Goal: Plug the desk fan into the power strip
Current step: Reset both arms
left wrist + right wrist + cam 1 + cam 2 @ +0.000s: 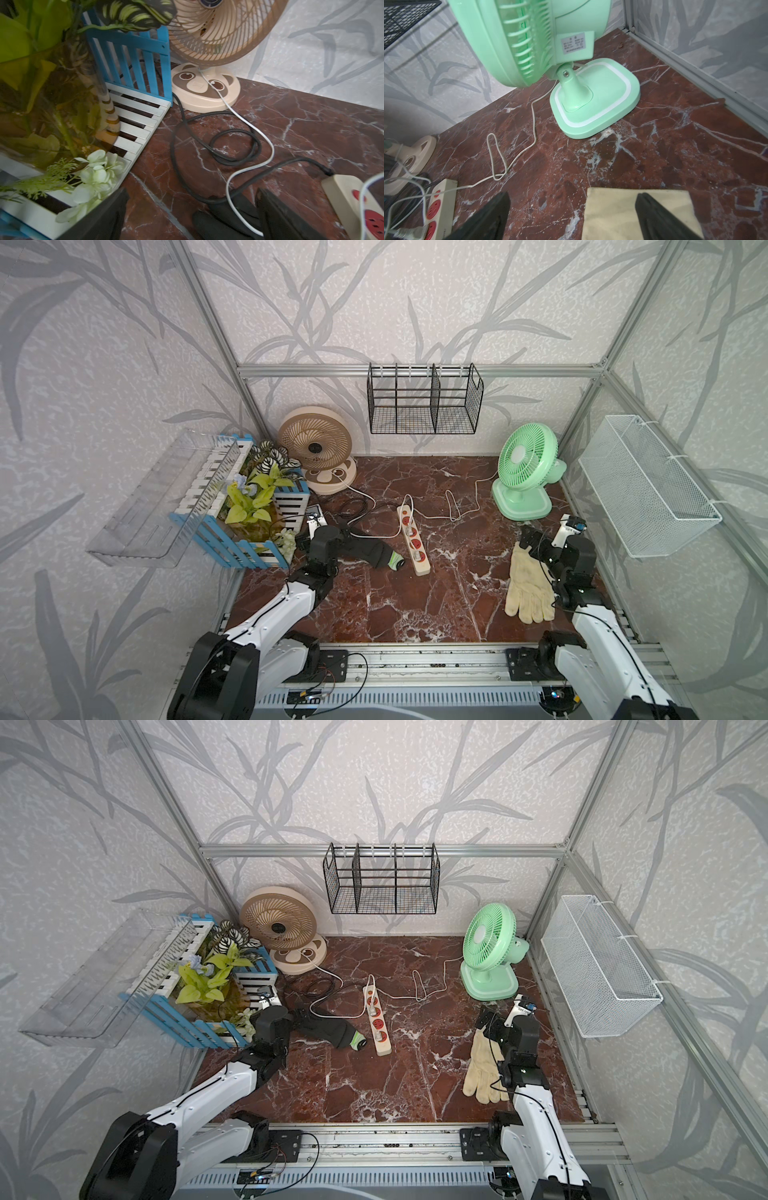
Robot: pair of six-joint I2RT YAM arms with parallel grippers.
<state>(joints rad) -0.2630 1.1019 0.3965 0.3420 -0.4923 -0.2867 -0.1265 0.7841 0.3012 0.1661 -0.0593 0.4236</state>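
The cream power strip [420, 567] [384, 1048] [340, 187] [446, 187] lies mid-table. White cords from a green desk fan [528, 460] [529, 41] at the back right and a beige desk fan [316, 439] [218, 31] at the back left both run to its far end. A white plug [406, 231] sits on it; whose cord it ends I cannot tell. My left gripper [338, 527] [193, 207] is open over a black glove [370, 553] left of the strip. My right gripper [527, 538] [571, 205] is open above a cream glove [528, 589] [616, 214].
A blue and white planter crate [257, 547] with plants stands close to my left arm. The strip's black cord [228, 145] coils in front of the beige fan. On the walls hang a black wire rack [424, 402], a white wire basket [648, 485] and a clear shelf [166, 497].
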